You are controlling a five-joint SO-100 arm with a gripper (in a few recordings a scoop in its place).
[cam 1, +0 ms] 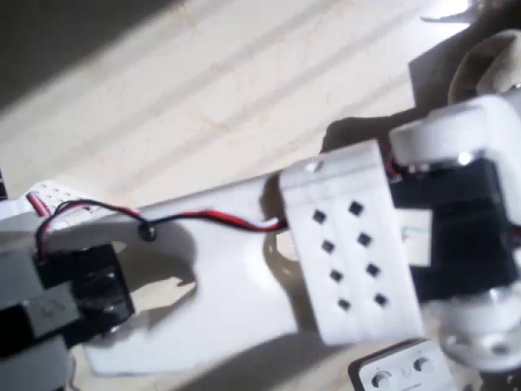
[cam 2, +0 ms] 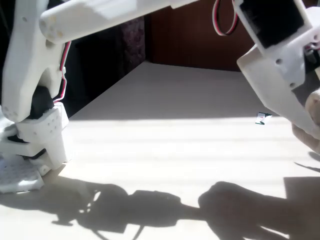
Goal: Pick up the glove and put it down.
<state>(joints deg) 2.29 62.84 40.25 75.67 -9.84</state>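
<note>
Arm: the white robot arm [cam 1: 244, 269] stretches across the table [cam 1: 203, 90] in the overhead view. In the fixed view it reaches from its base [cam 2: 35, 130] on the left over to the right edge.
Wire: a red and black wire [cam 1: 187, 217] runs along the top of the arm.
Gripper: the gripper [cam 2: 305, 117] is at the right edge of the fixed view, low over the table. Its white finger [cam 2: 280, 95] slopes down to the right. Whether it is open or closed cannot be told, because the tips are cut off.
Glove: a cream, soft bit of the glove [cam 2: 309, 131] shows right against the gripper finger, at the right edge. It sits above the table. A small green-and-white tag [cam 2: 261, 118] lies on the table, left of the finger.
White box: a white plastic box with round buttons [cam 1: 403, 373] lies on the table near the arm, at the bottom of the overhead view.
Table: pale, with bright sun stripes and the arm's dark shadow [cam 2: 165, 207] in front.
</note>
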